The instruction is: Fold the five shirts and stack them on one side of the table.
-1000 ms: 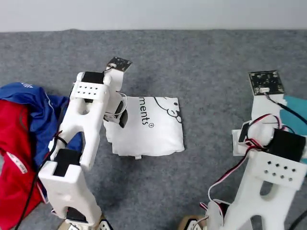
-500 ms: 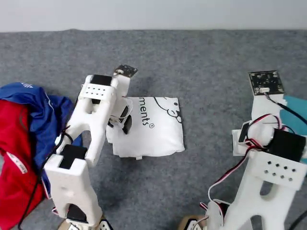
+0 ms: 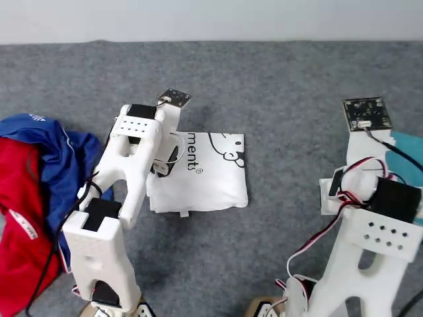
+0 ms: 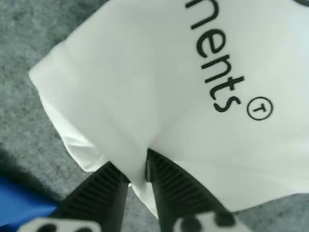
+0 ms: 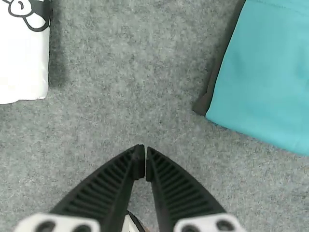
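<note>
A: High view, how far along?
B: Folded white shirt (image 3: 205, 175) at centre, left gripper (image 4: 137, 170) clamped on its 9 o'clock edge; teal (image 5: 265, 82) folded at 3; red (image 3: 20, 224), blue (image 3: 59, 155) heaped unfolded at 9; right gripper (image 5: 145, 157) closed, empty.

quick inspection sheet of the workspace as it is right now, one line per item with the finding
surface: grey felt-like table cover, lying flat
job's things: folded white shirt at centre; red shirt and blue shirt heaped on the left side; teal shirt lying flat on the right side
clutter: nothing seen
grippers: left gripper shut on the white shirt's edge; right gripper shut, empty, above bare cover
cables: wires looped on the right arm
surroundings: pale wall behind the table
</note>
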{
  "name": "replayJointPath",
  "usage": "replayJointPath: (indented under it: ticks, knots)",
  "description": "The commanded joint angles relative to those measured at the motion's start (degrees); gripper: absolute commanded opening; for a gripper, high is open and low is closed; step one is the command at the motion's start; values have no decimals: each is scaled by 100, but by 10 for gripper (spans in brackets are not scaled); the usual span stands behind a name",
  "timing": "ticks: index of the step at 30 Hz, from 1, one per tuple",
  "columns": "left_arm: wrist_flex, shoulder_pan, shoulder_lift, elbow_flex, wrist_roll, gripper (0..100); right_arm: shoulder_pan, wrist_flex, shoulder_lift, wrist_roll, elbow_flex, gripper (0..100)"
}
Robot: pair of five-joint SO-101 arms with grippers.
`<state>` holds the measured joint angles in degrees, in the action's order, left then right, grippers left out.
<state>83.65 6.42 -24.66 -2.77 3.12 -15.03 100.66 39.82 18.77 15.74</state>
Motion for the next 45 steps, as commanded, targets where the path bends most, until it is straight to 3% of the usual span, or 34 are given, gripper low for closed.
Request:
replayJointPath:
  ticks: [1, 7, 21, 33, 41, 45]
  knots:
    - [70, -18, 545, -286, -53, 6, -75, 224, 171, 44, -26, 25]
    - [44, -18, 958, -303, -18, 6, -75, 224, 154, 44, -26, 24]
    - [-475, -352, 369, -303, 246, 6, -75, 224, 127, 44, -26, 24]
    - [545, -308, 396, -1411, 325, 134, -57, 215, 119, 70, -26, 24]
    - [1609, 18, 396, -2545, 343, 131, -57, 207, 119, 70, -26, 24]
    - [1697, 545, 396, -2290, 334, 13, -57, 207, 119, 70, -26, 24]
